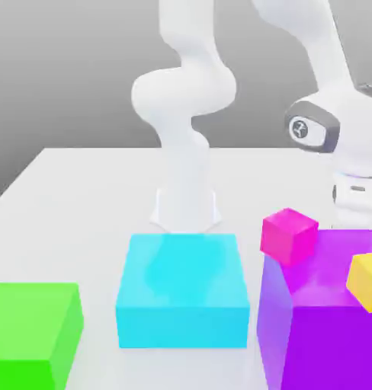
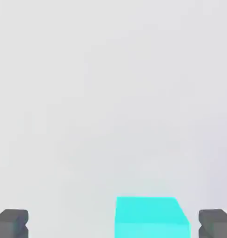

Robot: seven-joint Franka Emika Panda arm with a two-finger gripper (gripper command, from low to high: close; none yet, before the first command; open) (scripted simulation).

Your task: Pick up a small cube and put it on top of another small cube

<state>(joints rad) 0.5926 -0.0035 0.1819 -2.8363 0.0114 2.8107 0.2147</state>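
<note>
A small magenta-pink cube [image 1: 289,235] sits at the far left corner of the big purple block [image 1: 326,327] on the exterior view's right. My arm's hand [image 1: 358,192] hangs behind that block, above and to the right of the pink cube and apart from it. In the hand view my gripper [image 2: 113,224] is open, its two dark fingertips [image 2: 11,223] far apart with nothing held. A cyan block [image 2: 150,217] lies on the pale table between them, nearer one fingertip.
A small yellow cube [image 1: 368,280] rests on the purple block's top. A big cyan block [image 1: 183,288] stands in front of the arm's base [image 1: 185,206]. A big green block [image 1: 33,331] is at the exterior view's left front. The table [image 1: 75,198] is pale grey.
</note>
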